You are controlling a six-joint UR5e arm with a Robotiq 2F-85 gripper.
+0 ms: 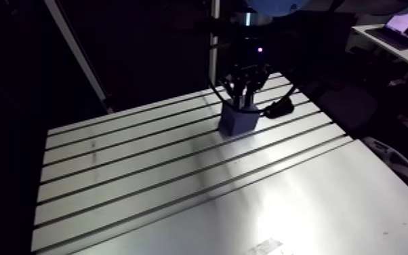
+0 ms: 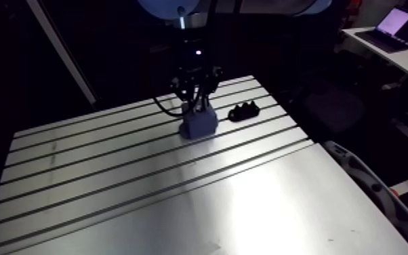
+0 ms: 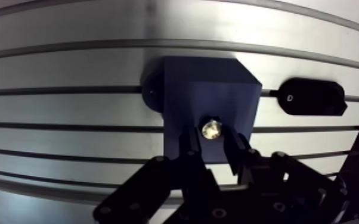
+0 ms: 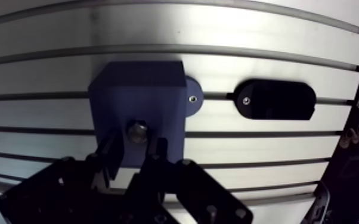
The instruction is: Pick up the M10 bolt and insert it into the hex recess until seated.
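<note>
The black two-finger gripper (image 3: pixel 212 142) is hanging straight over a dark blue, box-shaped block (image 3: pixel 209 89), which is standing on the silver slotted aluminium table (image 3: pixel 68 65). In the wrist view its two fingers (image 3: pixel 191 146) are reaching over the block's near edge. They are standing a little apart and are pinching a small shiny metal bolt (image 3: pixel 211 128) between their tips, one finger on each side of it.

The bolt is showing its bright round end to the camera and is sitting over the top face of the block, near its middle. It seems to be touching the block's top, but from this angle I cannot tell whether it is already going into the block or only resting above it.

At one side of the block a low round tab (image 3: pixel 151 92) of the same blue colour, with a small screw in it, is lying flat on the table. On the opposite side of the block, apart from it, a black oval part (image 3: pixel 310 97) is lying across one of the table's slots.

In the arm view the gripper (image 1: pixel 246 85) is coming down from above onto the block (image 1: pixel 238 120).
</note>
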